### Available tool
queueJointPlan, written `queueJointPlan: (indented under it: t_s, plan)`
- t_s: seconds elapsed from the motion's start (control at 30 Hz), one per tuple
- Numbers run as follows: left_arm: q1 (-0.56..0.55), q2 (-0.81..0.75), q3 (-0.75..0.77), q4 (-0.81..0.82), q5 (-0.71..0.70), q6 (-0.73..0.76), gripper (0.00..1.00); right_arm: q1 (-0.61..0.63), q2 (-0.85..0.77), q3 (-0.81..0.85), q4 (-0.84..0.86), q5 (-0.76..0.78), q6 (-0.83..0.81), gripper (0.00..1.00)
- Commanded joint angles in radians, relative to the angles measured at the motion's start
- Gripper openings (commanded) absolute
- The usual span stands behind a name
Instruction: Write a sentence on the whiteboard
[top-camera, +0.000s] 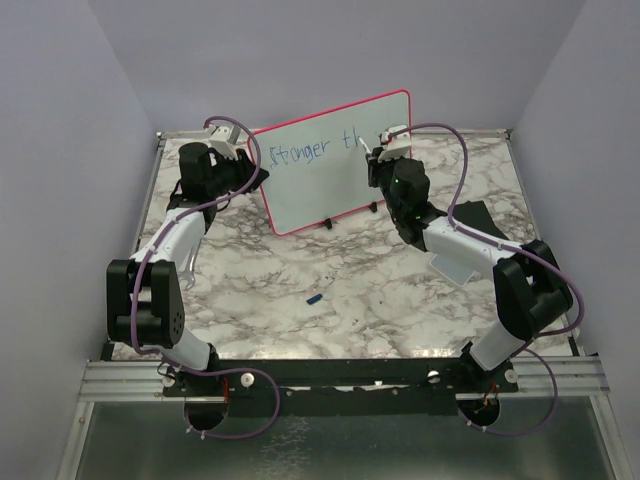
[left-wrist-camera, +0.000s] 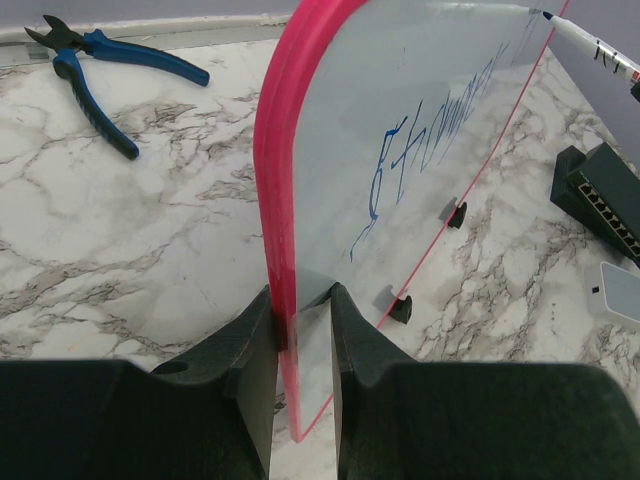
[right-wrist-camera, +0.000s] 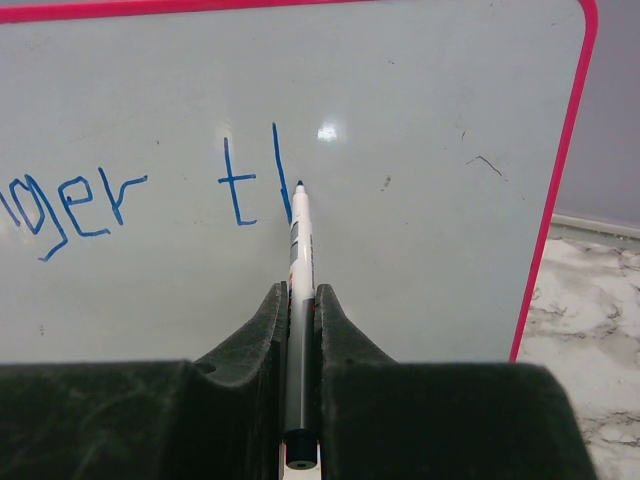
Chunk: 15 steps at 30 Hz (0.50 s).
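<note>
The whiteboard (top-camera: 330, 190) stands upright on its two black feet at the back of the marble table. My left gripper (top-camera: 252, 162) (left-wrist-camera: 301, 300) is shut on its pink-red left edge (left-wrist-camera: 275, 200). The sentence (top-camera: 300, 151) (right-wrist-camera: 90, 200) in blue reads "Stronger t" plus one more stroke. My right gripper (top-camera: 379, 160) (right-wrist-camera: 299, 295) is shut on a white marker (right-wrist-camera: 298, 245), its tip touching the board just right of the "t". In the left wrist view the marker (left-wrist-camera: 590, 45) touches the board's writing area and the lettering (left-wrist-camera: 420, 150) runs away along the whiteboard (left-wrist-camera: 340, 240).
Blue-handled pliers (left-wrist-camera: 100, 70) lie behind the board on the left. A black network switch (left-wrist-camera: 605, 195) and a pale rectangular pad (left-wrist-camera: 620, 290) sit to the right of the board. A small blue cap (top-camera: 314, 298) lies on the table in front.
</note>
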Motion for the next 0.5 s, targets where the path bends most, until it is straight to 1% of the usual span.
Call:
queueJointPlan:
  t_s: [0.0,0.2,0.47]
  plan:
    - [-0.011,-0.009,0.009,-0.033,-0.026,0.024,0.1,-0.005,0.009,0.018,0.005,0.027,-0.013,0.01]
    - [-0.011,-0.007,0.01,-0.034,-0.025,0.024,0.1,-0.005,-0.01,-0.004,0.025,-0.009,-0.016,0.01]
    - [-0.01,-0.008,0.007,-0.035,-0.025,0.024,0.1,-0.005,0.005,0.026,-0.005,-0.027,-0.022,0.0]
